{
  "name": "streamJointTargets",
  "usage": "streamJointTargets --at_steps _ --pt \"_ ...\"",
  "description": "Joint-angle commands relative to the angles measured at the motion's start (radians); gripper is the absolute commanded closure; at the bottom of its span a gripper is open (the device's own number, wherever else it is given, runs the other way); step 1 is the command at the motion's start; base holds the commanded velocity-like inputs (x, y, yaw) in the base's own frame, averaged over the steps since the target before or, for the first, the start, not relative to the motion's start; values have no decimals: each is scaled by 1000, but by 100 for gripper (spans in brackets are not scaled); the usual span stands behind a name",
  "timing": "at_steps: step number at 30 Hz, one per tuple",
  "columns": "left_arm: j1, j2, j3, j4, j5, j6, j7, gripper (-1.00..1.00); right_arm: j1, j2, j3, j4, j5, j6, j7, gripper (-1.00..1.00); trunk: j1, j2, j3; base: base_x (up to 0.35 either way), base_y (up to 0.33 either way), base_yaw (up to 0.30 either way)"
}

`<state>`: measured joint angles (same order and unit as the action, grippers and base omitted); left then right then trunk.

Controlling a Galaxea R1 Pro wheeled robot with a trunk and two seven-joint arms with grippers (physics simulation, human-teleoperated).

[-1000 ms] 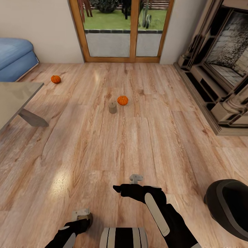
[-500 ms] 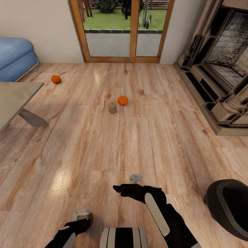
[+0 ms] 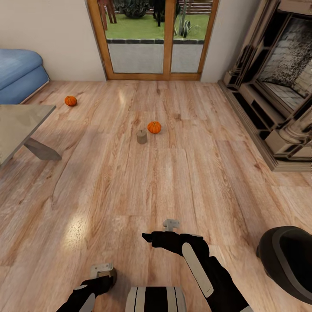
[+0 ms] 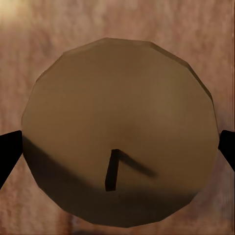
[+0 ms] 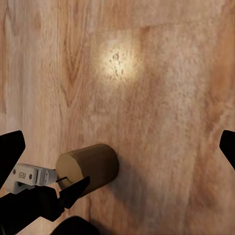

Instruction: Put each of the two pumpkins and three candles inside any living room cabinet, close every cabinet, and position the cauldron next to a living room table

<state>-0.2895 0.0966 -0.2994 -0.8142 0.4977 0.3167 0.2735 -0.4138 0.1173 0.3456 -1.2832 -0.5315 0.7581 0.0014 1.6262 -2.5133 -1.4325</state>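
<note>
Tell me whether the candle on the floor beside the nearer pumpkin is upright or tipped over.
Upright. The candle stands on its flat base on the wood floor, wick end up, just left of the pumpkin in the head view.

Blue sofa (image 3: 17, 73), glass door (image 3: 151, 37), fireplace (image 3: 277, 82), wood floor (image 3: 143, 186).

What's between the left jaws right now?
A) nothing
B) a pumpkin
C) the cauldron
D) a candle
D: the left wrist view looks straight down on a candle top with its wick, a dark fingertip at each side, and the right wrist view shows the left gripper at that candle; both pumpkins lie far off on the floor.
</note>
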Motion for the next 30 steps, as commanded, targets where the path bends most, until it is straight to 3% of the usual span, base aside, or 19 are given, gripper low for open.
streamJointTargets --at_steps 1,10,23,26,30 --pt "0 2 -6 -2 10 3 10 100 0 1 0 0 0 4 0 -100 -1 0 3 0 0 0" --pt "0 -2 -6 -2 10 2 10 100 0 1 0 1 1 4 0 -100 -1 0 3 0 0 0" --pt "0 -13 -4 -6 10 13 18 100 0 5 -1 6 8 6 -17 -100 -6 3 54 0 0 0" --pt "0 -17 -3 -25 11 23 19 100 0 5 -7 6 8 18 -79 -100 -8 4 65 0 0 0" --pt "0 -14 3 -98 12 124 19 100 0 12 -4 -1 8 78 -290 -100 -10 5 81 0 0 0"
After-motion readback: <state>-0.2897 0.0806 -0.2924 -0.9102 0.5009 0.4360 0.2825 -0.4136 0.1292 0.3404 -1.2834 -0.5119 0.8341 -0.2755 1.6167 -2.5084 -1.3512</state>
